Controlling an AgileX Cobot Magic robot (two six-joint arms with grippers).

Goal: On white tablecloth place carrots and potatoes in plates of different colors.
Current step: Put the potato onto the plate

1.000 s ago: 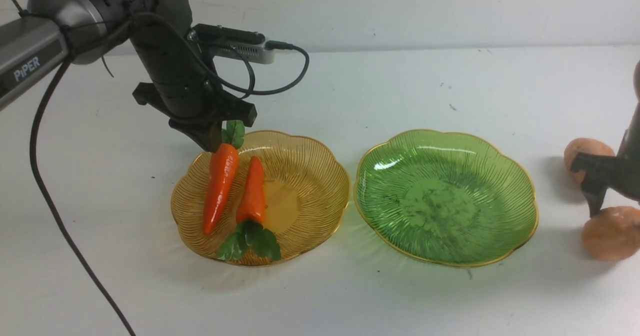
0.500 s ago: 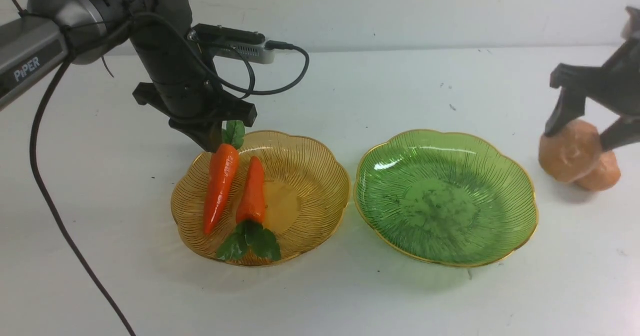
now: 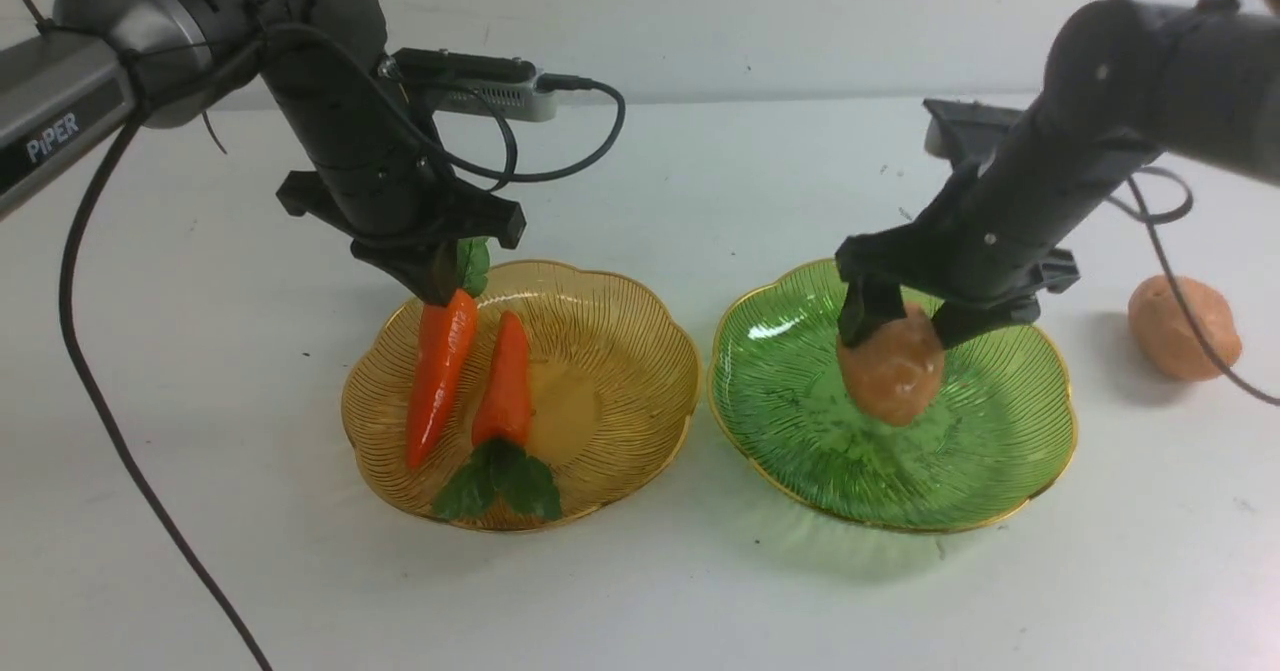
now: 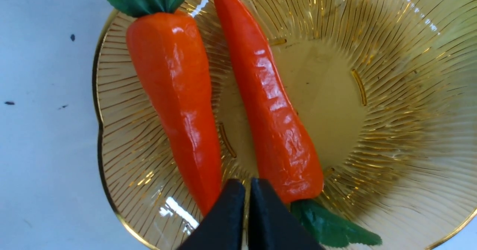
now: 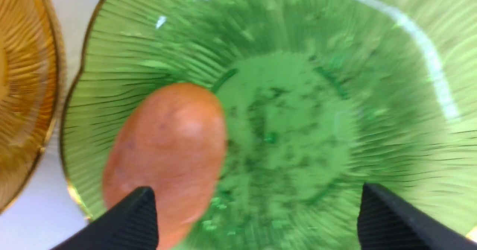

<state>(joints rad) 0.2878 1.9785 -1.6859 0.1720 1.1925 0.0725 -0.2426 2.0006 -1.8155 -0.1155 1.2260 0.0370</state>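
The left end effector, fingers pressed together and empty, hangs over the amber plate, where two carrots lie side by side. The right end effector is spread wide over the green plate, with a potato between its fingers and touching only one. A second potato lies near the right edge of the bench.

The amber-yellow plate and green plate are ribbed, gold-rimmed; orange carrots (green leaves); tan-brown potatoes.
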